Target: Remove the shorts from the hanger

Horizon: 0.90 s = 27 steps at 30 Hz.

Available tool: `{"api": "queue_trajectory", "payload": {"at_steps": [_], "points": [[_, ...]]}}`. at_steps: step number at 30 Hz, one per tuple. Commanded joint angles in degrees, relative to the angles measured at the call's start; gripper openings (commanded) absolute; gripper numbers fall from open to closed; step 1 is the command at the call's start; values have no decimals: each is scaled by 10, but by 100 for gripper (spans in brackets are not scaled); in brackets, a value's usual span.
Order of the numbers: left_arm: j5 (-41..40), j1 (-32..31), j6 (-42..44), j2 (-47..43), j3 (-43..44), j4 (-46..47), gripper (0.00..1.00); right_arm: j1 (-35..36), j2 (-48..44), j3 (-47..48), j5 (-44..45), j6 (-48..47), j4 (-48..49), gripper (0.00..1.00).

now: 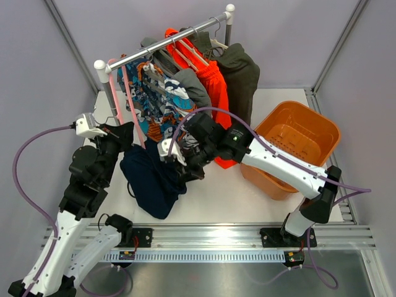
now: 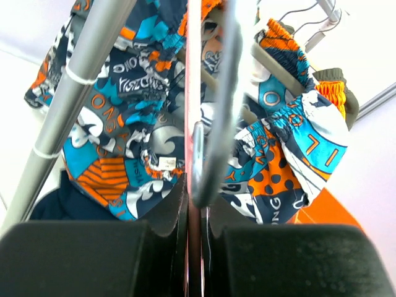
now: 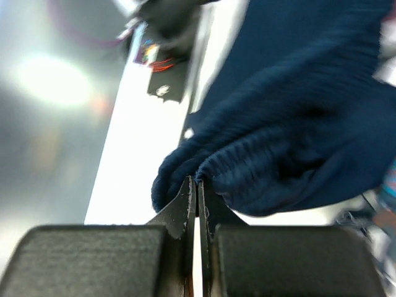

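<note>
left gripper (image 2: 193, 207): jaws closed on one slim arm of the thin pale pink clothes hanger (image 2: 193, 93), which slants down from near the left end of the grey metal clothes rail (image 1: 204, 21). right gripper (image 3: 198, 189): jaws pinched shut on a ribbed fold of the plain dark navy fabric shorts (image 3: 284, 136). the shorts sag onto the white table (image 1: 210, 198) below the hanger's lower end, between the two grippers; whether they are on the hanger cannot be told. blue-white-orange patterned shorts (image 2: 136, 124) hang behind; orange plastic basket (image 1: 297, 139) at right.
</note>
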Motion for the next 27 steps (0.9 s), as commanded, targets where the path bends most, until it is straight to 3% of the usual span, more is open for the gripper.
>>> {"api": "queue_trajectory", "payload": {"at_steps": [1,4,8,12,18,20,23,27], "points": [[9,-2,42,8,0,118,0,20,-28,-10,-53,-118,-97,0],[13,-2,66,16,-1,130,0,22,-39,-35,-33,-169,-128,0],[24,-2,83,27,-3,148,0,16,-75,-96,56,-205,-126,0],[37,-2,74,41,-3,148,0,-43,-88,-129,84,-122,-57,0],[41,-2,42,41,-16,117,0,-94,-60,-90,203,6,41,0],[9,-2,38,41,-9,80,0,-135,-66,-72,135,-3,32,0],[-47,-2,19,37,-19,63,0,-134,-121,-74,-21,-119,-23,0],[-54,-3,-14,58,-44,103,0,-73,-108,-81,-36,-201,-117,0]]}}
